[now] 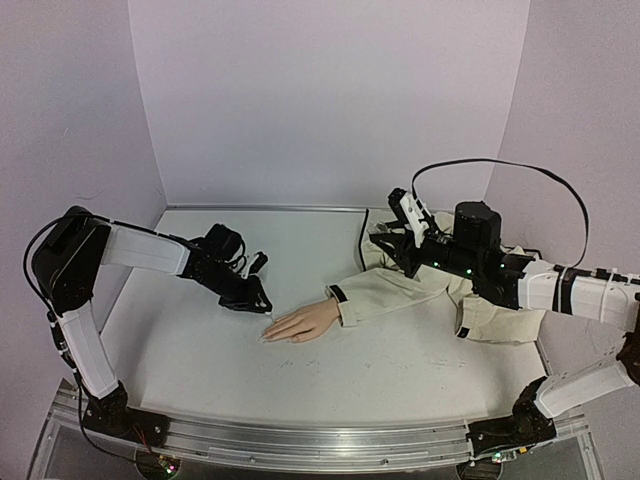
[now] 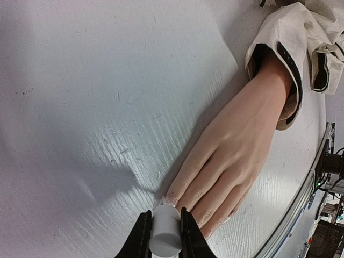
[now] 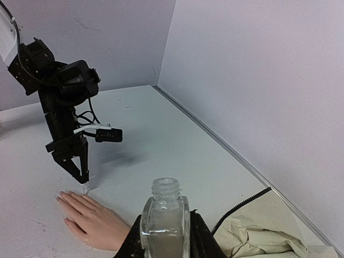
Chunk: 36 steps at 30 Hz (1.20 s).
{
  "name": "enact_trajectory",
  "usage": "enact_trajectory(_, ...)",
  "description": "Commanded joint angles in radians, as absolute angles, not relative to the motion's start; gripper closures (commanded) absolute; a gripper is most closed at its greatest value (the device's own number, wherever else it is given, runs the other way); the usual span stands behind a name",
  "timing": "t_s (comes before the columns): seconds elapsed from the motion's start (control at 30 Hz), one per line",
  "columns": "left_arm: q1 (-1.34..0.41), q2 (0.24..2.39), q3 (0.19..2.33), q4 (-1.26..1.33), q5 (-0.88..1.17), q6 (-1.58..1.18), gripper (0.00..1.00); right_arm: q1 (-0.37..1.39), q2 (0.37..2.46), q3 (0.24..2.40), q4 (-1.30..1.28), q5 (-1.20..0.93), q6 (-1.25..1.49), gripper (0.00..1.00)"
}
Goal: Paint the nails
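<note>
Nails: tiny, on the fingertips of the mannequin hand, which lies palm down, flat on the table, wrist in a beige sleeve. Left claw is closed tight on a white brush cap, whose far end is at the hand's outermost fingertip; contact unclear. Right claw clamps an uncapped clear bottle beyond the hand's wrist, over the sleeve. Judgement: nails stiff and smooth; hand probably light, may slide under a push. Do not grip the fingers. Steady at the wrist if needed and touch nails with bristles only.
</note>
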<state>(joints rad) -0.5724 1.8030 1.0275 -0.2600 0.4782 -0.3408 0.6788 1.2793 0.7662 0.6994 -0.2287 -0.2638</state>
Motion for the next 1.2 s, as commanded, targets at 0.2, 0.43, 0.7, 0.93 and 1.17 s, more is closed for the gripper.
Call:
enact_trajectory(0.2, -0.569, 1.774, 1.021, -0.228, 0.487, -0.337, 1.0, 0.675, 1.277, 0.812, 0.773, -0.246, -0.252, 1.0)
enact_trajectory(0.43, -0.569, 1.761, 1.006, -0.23, 0.476, -0.333, 1.0, 0.675, 1.278, 0.815, 0.773, -0.249, -0.25, 1.0)
enact_trajectory(0.7, -0.569, 1.743, 0.99, -0.233, 0.462, -0.332, 1.0, 0.675, 1.278, 0.815, 0.772, -0.25, -0.249, 1.0)
enact_trajectory(0.93, -0.569, 1.701, 0.993, -0.242, 0.456, -0.331, 1.0, 0.675, 1.278, 0.815, 0.772, -0.252, -0.247, 1.0)
enact_trajectory(1.17, -0.57, 1.724, 1.025, -0.241, 0.478, -0.336, 1.0, 0.676, 1.278, 0.813, 0.772, -0.253, -0.247, 1.0)
